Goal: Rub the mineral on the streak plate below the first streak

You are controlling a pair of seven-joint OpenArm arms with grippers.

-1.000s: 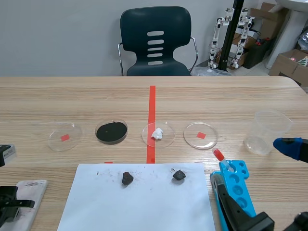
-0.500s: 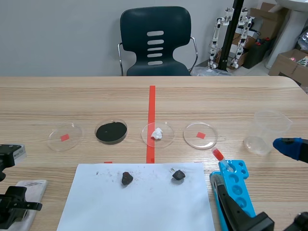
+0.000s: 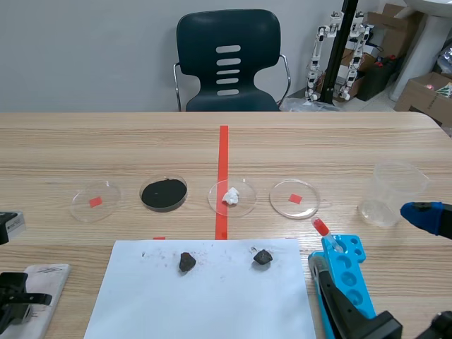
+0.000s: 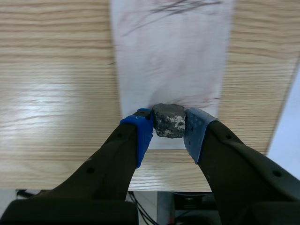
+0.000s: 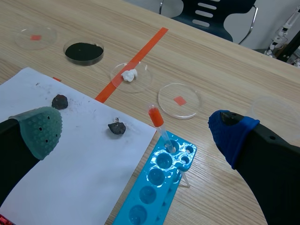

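Mineral (image 4: 169, 120): a grey, speckled lump, clamped between the blue pads of the left gripper (image 4: 168, 129) at the near end of the white plate (image 4: 171, 56). Whether it actually touches the plate surface cannot be confirmed. Only the left wrist view shows this grip. In the scene view the gripper sits low at the left and the mineral is hidden. A dark streak (image 4: 180, 5) crosses the plate's far end, and fainter marks lie just ahead of the mineral. The plate lies close to the near edge of the table (image 4: 56, 70), with bare wood on one side and the white sheet (image 3: 205, 300) just beside it on the other. Right gripper (image 5: 136, 131): fingers spread wide, holding nothing, with the blue rack (image 5: 157, 187) and the sheet's corner ahead between them. A beaker (image 3: 392, 192) stands well apart, toward the table's right edge, with open wood around it
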